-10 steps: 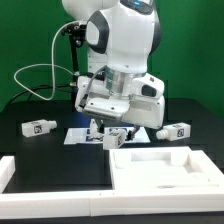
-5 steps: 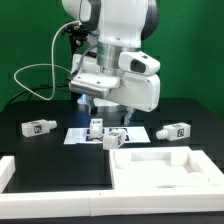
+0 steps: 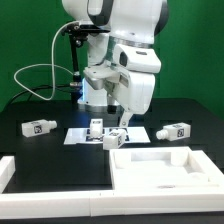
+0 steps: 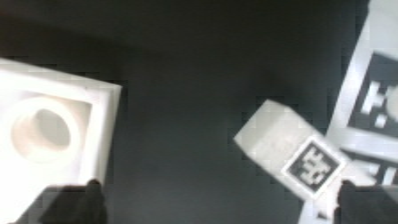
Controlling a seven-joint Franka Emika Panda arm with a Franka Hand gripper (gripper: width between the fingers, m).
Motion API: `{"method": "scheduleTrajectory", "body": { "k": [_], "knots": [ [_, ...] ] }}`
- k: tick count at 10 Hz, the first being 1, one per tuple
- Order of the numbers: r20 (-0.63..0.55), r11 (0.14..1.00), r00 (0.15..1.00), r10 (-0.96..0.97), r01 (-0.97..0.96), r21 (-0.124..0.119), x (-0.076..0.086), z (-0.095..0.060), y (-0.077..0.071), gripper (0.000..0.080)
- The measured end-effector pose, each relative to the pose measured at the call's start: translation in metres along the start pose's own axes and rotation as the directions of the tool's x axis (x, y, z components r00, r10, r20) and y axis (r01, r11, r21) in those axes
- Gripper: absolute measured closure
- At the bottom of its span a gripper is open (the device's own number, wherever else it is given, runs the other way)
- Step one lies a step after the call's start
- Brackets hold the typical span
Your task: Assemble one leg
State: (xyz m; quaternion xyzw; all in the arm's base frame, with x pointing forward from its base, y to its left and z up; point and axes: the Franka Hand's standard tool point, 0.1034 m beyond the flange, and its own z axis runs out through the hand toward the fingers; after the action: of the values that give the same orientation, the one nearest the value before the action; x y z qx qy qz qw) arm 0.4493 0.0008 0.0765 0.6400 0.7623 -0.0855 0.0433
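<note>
Several white legs with square tags lie on the black table: one (image 3: 40, 127) at the exterior view's left, one (image 3: 97, 127) upright on the marker board (image 3: 80, 134), one (image 3: 115, 139) lying just in front of it, and one (image 3: 175, 131) at the right. My gripper (image 3: 121, 116) hangs just above the middle legs. In the wrist view the gripper (image 4: 228, 205) is open with only dark table between its fingers. A lying leg (image 4: 294, 146) reaches toward one fingertip (image 4: 381, 196). I cannot tell if they touch.
The large white panel with raised rim (image 3: 160, 166) lies at the front right, and its corner with a round hole shows in the wrist view (image 4: 54, 120). A white frame piece (image 3: 12, 170) lies along the front left. Cables hang behind the arm.
The arm's hand has turned and risen a little. The legs and the panel have not moved.
</note>
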Motion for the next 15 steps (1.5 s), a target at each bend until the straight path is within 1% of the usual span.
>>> {"method": "scheduleTrajectory", "body": {
  "k": [1, 2, 5, 6, 7, 8, 9, 10, 11, 13, 14, 15],
  "knots": [
    [-0.001, 0.998, 0.998, 0.062, -0.062, 0.001, -0.0001, 0.0004, -0.0003, 0.0150],
    [-0.001, 0.996, 0.996, 0.086, -0.086, 0.002, 0.0000, 0.0005, -0.0004, 0.0150],
    [-0.004, 0.955, 0.955, 0.298, -0.298, 0.004, 0.0007, 0.0008, -0.0005, 0.0150],
    [-0.013, 0.897, 0.897, 0.442, -0.442, 0.012, 0.0006, 0.0008, 0.0003, 0.0150],
    [-0.026, 0.803, 0.803, 0.596, -0.595, 0.029, 0.0003, 0.0001, 0.0010, 0.0150],
    [-0.033, 0.670, 0.669, 0.742, -0.741, 0.050, 0.0008, -0.0006, 0.0009, 0.0150],
    [-0.022, 0.534, 0.535, 0.845, -0.840, 0.095, 0.0000, -0.0002, -0.0004, 0.0150],
    [-0.020, 0.458, 0.458, 0.888, -0.882, 0.117, -0.0022, -0.0013, 0.0034, 0.0150],
    [-0.031, 0.421, 0.420, 0.907, -0.900, 0.114, -0.0015, -0.0013, 0.0042, 0.0150],
    [-0.021, 0.331, 0.331, 0.943, -0.936, 0.117, 0.0006, -0.0012, 0.0043, 0.0150],
    [-0.013, 0.269, 0.269, 0.963, -0.956, 0.120, 0.0013, -0.0012, 0.0043, 0.0150],
    [-0.004, 0.185, 0.186, 0.982, -0.974, 0.127, 0.0024, -0.0013, 0.0044, 0.0150]
  ]
}}
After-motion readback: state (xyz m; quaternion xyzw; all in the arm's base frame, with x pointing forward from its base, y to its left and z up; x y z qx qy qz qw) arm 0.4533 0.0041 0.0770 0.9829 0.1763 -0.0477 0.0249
